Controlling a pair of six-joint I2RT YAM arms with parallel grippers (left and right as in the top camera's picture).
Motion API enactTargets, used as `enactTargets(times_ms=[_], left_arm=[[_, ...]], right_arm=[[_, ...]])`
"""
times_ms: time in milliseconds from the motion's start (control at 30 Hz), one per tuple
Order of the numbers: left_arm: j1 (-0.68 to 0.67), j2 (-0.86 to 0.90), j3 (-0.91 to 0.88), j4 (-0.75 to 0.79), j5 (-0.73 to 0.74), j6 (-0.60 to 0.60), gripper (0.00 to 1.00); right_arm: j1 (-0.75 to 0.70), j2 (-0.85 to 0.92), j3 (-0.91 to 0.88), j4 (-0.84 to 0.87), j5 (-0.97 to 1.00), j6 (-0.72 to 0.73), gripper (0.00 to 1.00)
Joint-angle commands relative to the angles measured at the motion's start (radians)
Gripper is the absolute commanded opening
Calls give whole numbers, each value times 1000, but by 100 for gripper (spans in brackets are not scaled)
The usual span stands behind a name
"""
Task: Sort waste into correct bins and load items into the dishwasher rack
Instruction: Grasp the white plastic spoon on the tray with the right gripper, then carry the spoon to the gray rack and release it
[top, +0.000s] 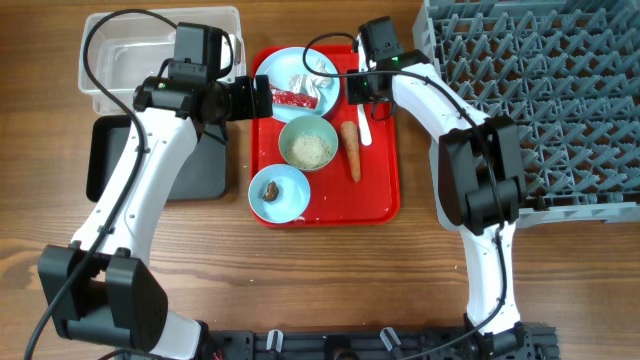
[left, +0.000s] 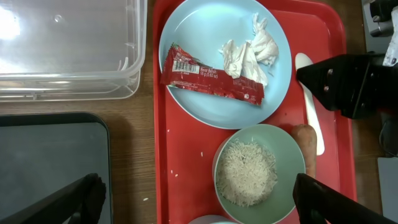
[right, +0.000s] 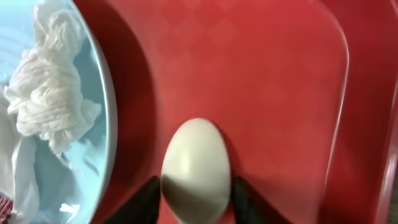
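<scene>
A white plastic spoon (top: 364, 128) lies on the red tray (top: 380, 190), right of a pale blue plate (top: 285, 65). The plate holds a red snack wrapper (top: 293, 98) and crumpled white tissue (top: 312, 82). My right gripper (right: 194, 199) is low over the tray with both fingers against the sides of the spoon's bowl (right: 194, 162). My left gripper (left: 202, 199) is wide open and empty above the tray's left side. Under it are the wrapper (left: 211, 78) and a bowl of white rice (left: 249, 171). A carrot (top: 352, 150) lies next to the spoon. A second bowl (top: 290, 205) holds a brown scrap (top: 271, 189).
The clear tub (top: 130, 50) stands at the back left with the black bin (top: 110, 160) in front of it, both left of the tray. The grey dishwasher rack (top: 540, 100) fills the right side. A few rice grains lie on the tray (left: 186, 143).
</scene>
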Motion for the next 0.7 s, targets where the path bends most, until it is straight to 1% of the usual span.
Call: enactTargets(times_ms=[0, 167, 300, 433, 533, 600, 667], left_arm=[[8, -3, -4, 0, -13, -9, 98], [8, -3, -4, 0, -13, -9, 99], [8, -3, -4, 0, -13, -9, 100], [8, -3, -4, 0, -13, -9, 100], [8, -3, -4, 0, -13, -9, 100], [8, -3, -4, 0, -13, -9, 100], [8, -3, -4, 0, -13, -9, 100]], right_arm=[[6, 84, -13, -16, 5, -18, 30], [5, 84, -13, -25, 4, -21, 17], [5, 84, -13, -40, 1, -21, 4], [2, 54, -12, -66, 1, -24, 4], [-8, -32, -8, -93, 1, -41, 4], [-19, -120, -8, -114, 1, -88, 4], [-27, -195, -8, -148, -8, -167, 4]])
